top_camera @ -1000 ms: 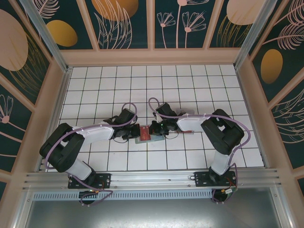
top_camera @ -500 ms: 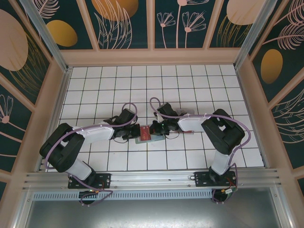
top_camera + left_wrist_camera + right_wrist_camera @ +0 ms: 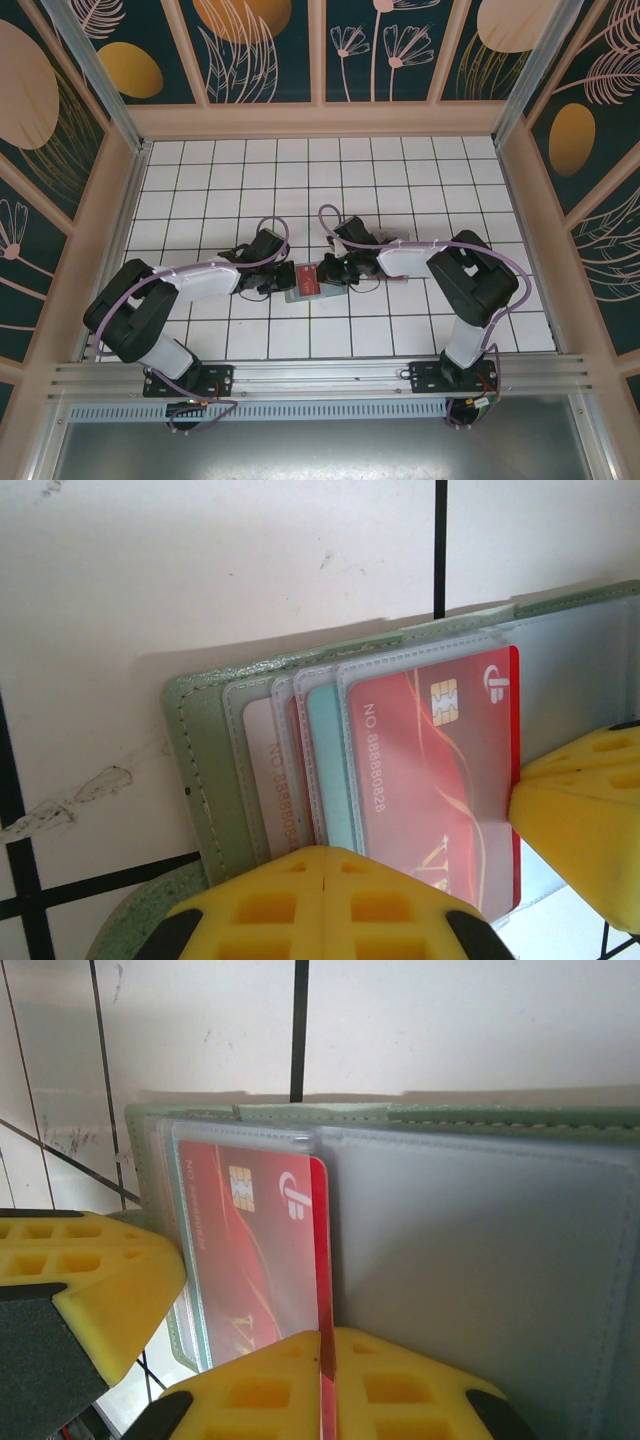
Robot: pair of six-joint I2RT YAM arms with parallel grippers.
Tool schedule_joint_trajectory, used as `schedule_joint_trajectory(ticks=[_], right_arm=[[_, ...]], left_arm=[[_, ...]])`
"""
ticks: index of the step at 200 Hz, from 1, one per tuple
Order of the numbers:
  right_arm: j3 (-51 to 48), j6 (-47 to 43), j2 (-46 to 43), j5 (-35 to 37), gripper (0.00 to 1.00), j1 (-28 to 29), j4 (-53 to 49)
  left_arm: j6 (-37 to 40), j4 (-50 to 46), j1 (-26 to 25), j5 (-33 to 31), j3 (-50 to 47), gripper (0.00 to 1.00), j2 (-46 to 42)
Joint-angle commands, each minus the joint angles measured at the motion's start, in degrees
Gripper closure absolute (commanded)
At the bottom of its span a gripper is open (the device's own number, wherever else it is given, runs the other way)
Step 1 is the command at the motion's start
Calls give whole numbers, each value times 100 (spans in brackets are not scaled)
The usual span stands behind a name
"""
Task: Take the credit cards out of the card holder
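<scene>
Lying open, the card holder point(image 3: 195, 770) is touched by the left gripper point(image 3: 325, 865) (fingers together); a red credit card point(image 3: 255, 1260) is clamped by the right gripper point(image 3: 327, 1360).

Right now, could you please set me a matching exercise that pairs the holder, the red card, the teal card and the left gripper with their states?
Things:
A. holder
B. red card
C. teal card
D. left gripper

States:
1. edge pinched by the right gripper
2. shut, pads together, at the holder's edge
3. lying open on the tiles
4. a strip peeking out from behind the red card's sleeve

Pairs: A-3, B-1, C-4, D-2
</scene>
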Motion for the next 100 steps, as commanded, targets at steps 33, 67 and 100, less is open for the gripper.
schedule_joint_trajectory(ticks=[33,67,100], right_arm=[[-69,-76,-91,-74,82,-32,-23],[-87,-75,-102,-83,94,-38,-4],[-87,-67,-84,-110,100,-37,26]], left_arm=[[54,-228,-42,-27,-105,98,178],[54,-224,-42,-19,-92,98,189],[54,-223,-41,-19,-90,98,200]])
